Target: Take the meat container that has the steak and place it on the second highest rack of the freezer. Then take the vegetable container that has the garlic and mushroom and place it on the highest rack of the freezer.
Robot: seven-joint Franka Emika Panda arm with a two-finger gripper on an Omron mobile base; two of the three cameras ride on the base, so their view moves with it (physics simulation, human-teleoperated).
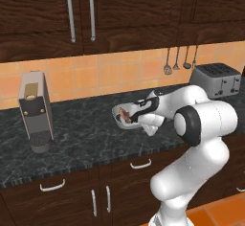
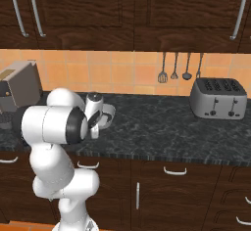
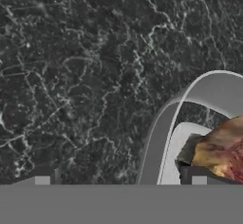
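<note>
My jaws stand spread wide above the near rim of the meat container [image 3: 163,123] holding the steak [image 3: 223,154] on the dark tabletop [image 3: 80,76]; I judge that closing off-centre could tip it or miss the wall.

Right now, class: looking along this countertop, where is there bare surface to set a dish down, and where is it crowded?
Bare counter runs between the meat container and the toaster, and between the coffee machine and the container. It is crowded at the container, where the open gripper hangs over the steak.
</note>
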